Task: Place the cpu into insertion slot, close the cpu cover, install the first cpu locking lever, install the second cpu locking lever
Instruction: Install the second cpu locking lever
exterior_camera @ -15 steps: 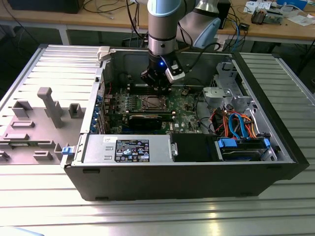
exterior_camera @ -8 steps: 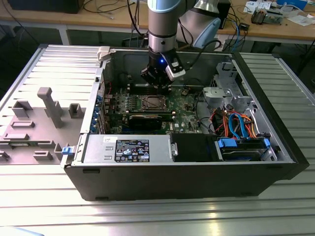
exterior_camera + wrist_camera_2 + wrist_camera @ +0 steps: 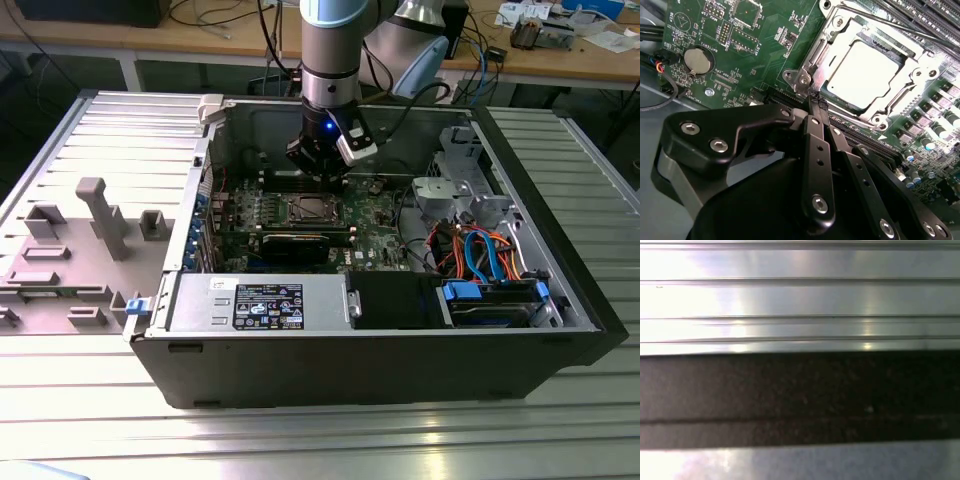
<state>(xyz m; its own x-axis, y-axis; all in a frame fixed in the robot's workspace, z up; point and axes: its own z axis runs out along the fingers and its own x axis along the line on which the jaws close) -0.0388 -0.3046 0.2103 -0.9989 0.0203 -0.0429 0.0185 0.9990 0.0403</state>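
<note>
We had our gripper (image 3: pixel 816 102) pinched together (nothing between its tips) at the corner of the cpu cover (image 3: pixel 900 75), which lay flat over the cpu (image 3: pixel 862 70), seated in the insertion slot directly ahead.

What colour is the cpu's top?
Pale silvery grey, glaring under light; the cpu shows best in the second wrist view.

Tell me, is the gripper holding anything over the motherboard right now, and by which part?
Nothing held. The gripper is shut with its fingertips together, nothing between them, at the corner of the cpu cover, which lies down over the cpu.
</note>
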